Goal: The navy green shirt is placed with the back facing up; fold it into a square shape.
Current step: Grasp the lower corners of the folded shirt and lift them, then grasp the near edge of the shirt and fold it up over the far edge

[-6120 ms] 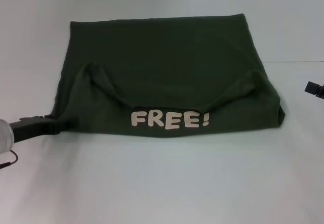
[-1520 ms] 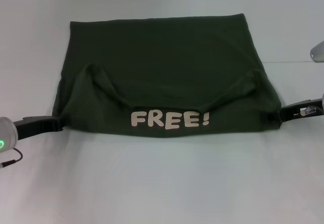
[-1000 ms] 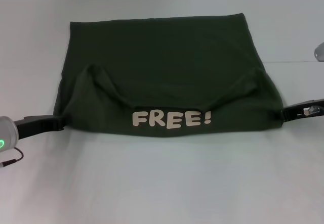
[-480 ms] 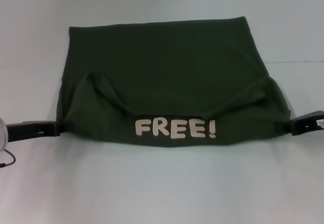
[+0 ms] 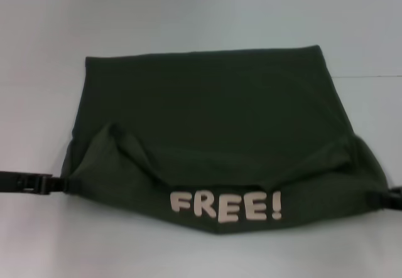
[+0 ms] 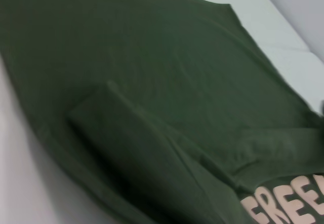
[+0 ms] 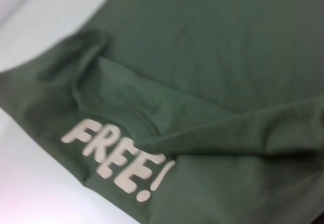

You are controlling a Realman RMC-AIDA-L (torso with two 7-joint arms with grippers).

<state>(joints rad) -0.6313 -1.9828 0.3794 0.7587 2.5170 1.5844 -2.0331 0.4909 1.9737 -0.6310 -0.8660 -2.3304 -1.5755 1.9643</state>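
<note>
The navy green shirt (image 5: 213, 140) lies on the pale surface (image 5: 188, 14) and takes up most of the head view. Compared with half a second ago, the whole garment sits nearer the robot: its far hem has dropped away from the back of the surface, and the near folded band now bows downward, with the "FREE!" lettering (image 5: 226, 206) at its lowest point. The two near corners have moved outward and appear raised. Judgement: both arms are lifting and drawing the near edge, which starts the next fold toward a square; the fold is not yet laid.

Material and shape: soft, matte, dark olive knit cloth, much wider than either pincer. The plain back panel is smooth. The turned-up near band shows two ridged creases running diagonally from the corners toward the lettering. The letters are cream, rounded and flat.

The left pincer (image 5: 59, 182) is at the shirt's near left corner, black, touching the cloth; it is clenched on the corner. The right pincer (image 5: 391, 197) is at the shirt's near right corner, mostly cut off by the frame edge; it is clenched on the cloth too.
</note>
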